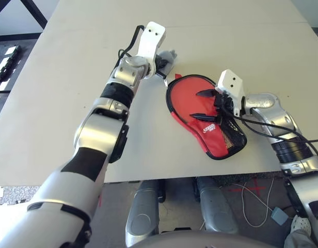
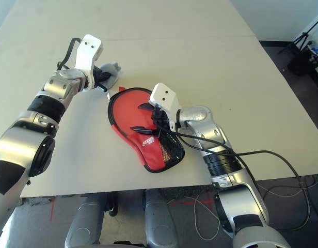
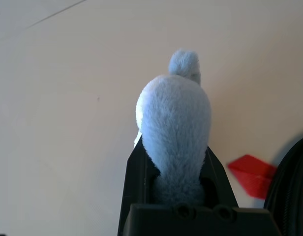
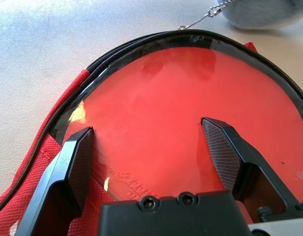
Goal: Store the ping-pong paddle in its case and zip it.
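The red case (image 1: 213, 137) lies flat on the table with its round end toward my left arm and its black mesh pocket (image 1: 232, 135) near the front edge. Inside its open black zipper rim shows the glossy red face of the ping-pong paddle (image 4: 161, 103); the handle is hidden. My right gripper (image 4: 146, 128) hovers open just over that face, fingers spread wide. My left gripper (image 1: 163, 62) is shut on a fluffy grey-blue charm (image 3: 173, 113) just beyond the case's round end. A thin chain (image 4: 196, 20) joins the charm to the case's zipper rim.
The pale table (image 1: 61, 103) stretches far to the back and left. Its front edge runs just below the case. A small red tab (image 3: 252, 174) sticks out beside the case's black edging. Cables trail from my right wrist.
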You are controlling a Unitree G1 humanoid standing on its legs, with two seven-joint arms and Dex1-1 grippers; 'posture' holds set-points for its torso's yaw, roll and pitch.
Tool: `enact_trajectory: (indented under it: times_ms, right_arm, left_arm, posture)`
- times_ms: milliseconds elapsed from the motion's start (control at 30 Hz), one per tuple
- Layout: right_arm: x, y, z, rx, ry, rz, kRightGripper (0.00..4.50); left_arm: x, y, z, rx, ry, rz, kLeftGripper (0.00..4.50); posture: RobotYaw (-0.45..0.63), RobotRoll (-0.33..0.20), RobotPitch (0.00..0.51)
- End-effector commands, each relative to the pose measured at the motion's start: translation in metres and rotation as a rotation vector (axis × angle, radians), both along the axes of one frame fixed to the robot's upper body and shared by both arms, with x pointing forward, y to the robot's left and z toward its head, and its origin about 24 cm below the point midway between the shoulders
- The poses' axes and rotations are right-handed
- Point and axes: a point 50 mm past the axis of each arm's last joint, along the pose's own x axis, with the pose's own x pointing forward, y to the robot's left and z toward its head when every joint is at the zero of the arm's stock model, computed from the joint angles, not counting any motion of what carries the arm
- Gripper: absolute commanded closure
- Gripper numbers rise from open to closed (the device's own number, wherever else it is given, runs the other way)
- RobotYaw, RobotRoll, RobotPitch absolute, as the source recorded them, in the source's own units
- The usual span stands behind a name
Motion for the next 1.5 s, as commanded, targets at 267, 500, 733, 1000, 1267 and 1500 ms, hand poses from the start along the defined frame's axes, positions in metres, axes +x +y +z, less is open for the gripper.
enact_trajectory:
  times_ms: [267, 500, 733, 1000, 1267, 1500]
  right_arm:
    - [-0.006, -0.001, -0.026, -0.056, 0.093, -0.033, 0.0]
    - [-0.006, 0.0, -0.027, -0.053, 0.093, -0.042, 0.0]
    - [-0.005, 0.002, -0.028, -0.046, 0.092, -0.049, 0.0]
    - [-0.004, 0.002, -0.029, -0.047, 0.092, -0.058, 0.0]
    - [-0.004, 0.003, -0.03, -0.046, 0.096, -0.059, 0.0]
    - [-0.004, 0.004, -0.032, -0.047, 0.098, -0.058, 0.0]
  left_arm:
    - [-0.007, -0.051, 0.015, -0.043, -0.071, -0.191, 4.04]
    - [-0.019, -0.081, 0.012, -0.046, -0.06, -0.368, 4.04]
    - [-0.033, -0.105, 0.006, 0.008, -0.083, -0.586, 4.05]
    - [-0.036, -0.105, 0.017, -0.051, -0.089, -0.655, 1.39]
    - [-0.035, -0.099, 0.031, -0.068, -0.118, -0.652, 0.02]
    - [-0.035, -0.086, 0.057, -0.101, -0.165, -0.654, 0.02]
  posture:
    - [-0.04, 0.0, 0.309]
    - [-0.04, 0.0, 0.308]
    - [-0.04, 0.0, 0.308]
    - [-0.04, 0.0, 0.304]
    - [-0.03, 0.0, 0.305]
    - [-0.02, 0.0, 0.308]
